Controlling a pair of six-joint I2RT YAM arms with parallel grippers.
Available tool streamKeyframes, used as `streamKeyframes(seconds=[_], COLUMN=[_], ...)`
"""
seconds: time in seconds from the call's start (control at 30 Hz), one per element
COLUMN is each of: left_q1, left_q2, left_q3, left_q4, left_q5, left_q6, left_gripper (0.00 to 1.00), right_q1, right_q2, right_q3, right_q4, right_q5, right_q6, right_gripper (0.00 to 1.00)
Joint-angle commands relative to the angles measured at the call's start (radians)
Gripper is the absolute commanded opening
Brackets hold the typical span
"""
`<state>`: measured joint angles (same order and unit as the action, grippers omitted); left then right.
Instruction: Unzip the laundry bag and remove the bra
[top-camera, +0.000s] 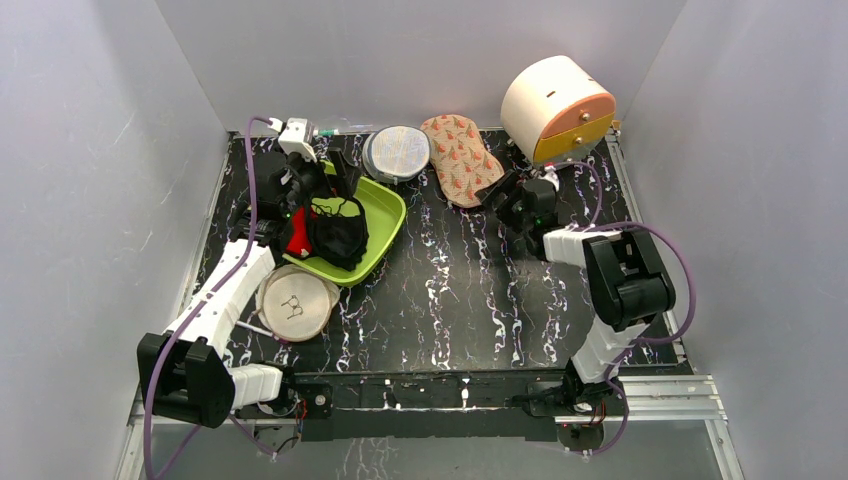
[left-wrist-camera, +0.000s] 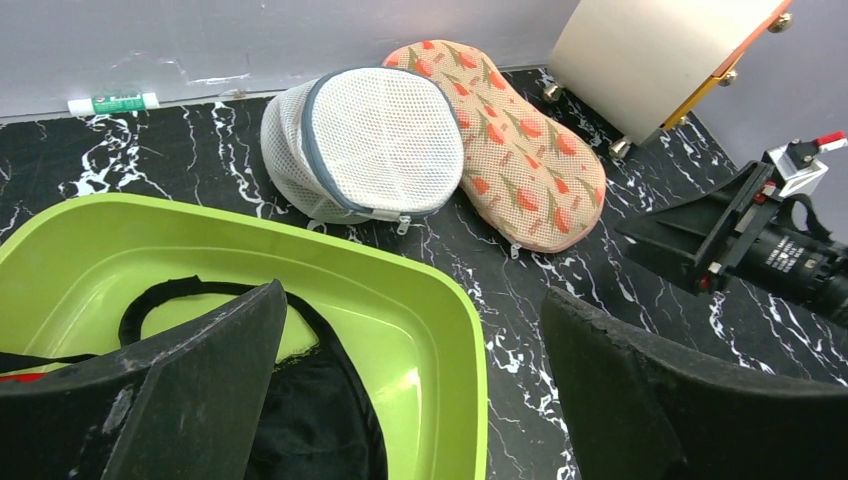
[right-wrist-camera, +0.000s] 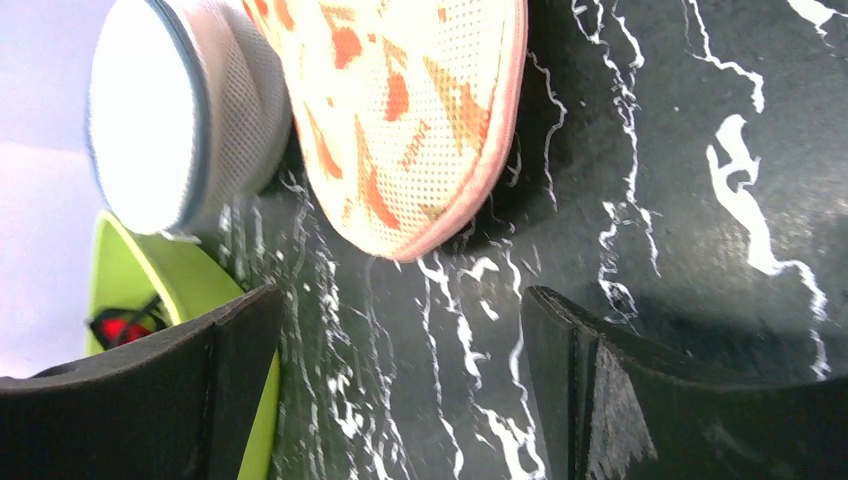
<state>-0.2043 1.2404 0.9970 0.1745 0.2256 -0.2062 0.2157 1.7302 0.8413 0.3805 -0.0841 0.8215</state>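
The laundry bag (top-camera: 460, 158) lies shut at the back middle of the table, peach with a red-orange print. It also shows in the left wrist view (left-wrist-camera: 520, 150) and the right wrist view (right-wrist-camera: 420, 110). The maroon bra is not in view. My right gripper (top-camera: 507, 195) is open and empty, low over the table just in front of the bag's near end (right-wrist-camera: 400, 390). My left gripper (top-camera: 338, 175) is open and empty above the far edge of the green tray (left-wrist-camera: 415, 400), left of the bag.
A green tray (top-camera: 385, 215) holds a black bra (top-camera: 340, 232) and a red garment (top-camera: 296, 242). A grey mesh disc (top-camera: 397, 153) leans against the bag's left side. A cream disc (top-camera: 296, 303) lies front left. A round cream-and-orange box (top-camera: 557, 108) stands back right.
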Motion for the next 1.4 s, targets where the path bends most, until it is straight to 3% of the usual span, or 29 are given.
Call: streamKeyframes(seconds=[0.0,0.1,0.47,0.73,0.9,1.17,1.37], left_q1=[0.010,0.010,0.011,0.011,0.011,0.011,0.011], left_q2=[-0.009,-0.013,-0.010,0.005,0.014,0.028,0.053], left_q3=[0.000,0.000,0.002,0.001,0.004,0.006,0.013], left_q4=[0.045,0.047,0.046,0.046,0.047,0.046,0.051], left_q5=[0.046,0.048,0.046,0.053,0.065,0.074,0.096], left_q6=[-0.009,-0.009,-0.008,-0.009,-0.010,-0.010,-0.024], left_gripper=[0.98,0.98,0.99,0.98,0.98,0.98,0.98], right_q1=[0.000,-0.001,0.000,0.001,-0.001,-0.051,-0.114], right_q2=[0.055,0.097,0.273,0.403,0.397,0.366,0.297], right_q3=[-0.066,-0.095,-0.022,0.044,0.042,-0.066,-0.145], right_q4=[0.341,0.453,0.504,0.617,0.645,0.788,0.808], right_q5=[0.071,0.095,0.107,0.027,-0.010,-0.128,-0.354], right_q6=[0.209,0.290,0.441,0.557,0.525,0.502,0.421], right_gripper=[0.86,0.82,0.74,0.53,0.30,0.07,0.02])
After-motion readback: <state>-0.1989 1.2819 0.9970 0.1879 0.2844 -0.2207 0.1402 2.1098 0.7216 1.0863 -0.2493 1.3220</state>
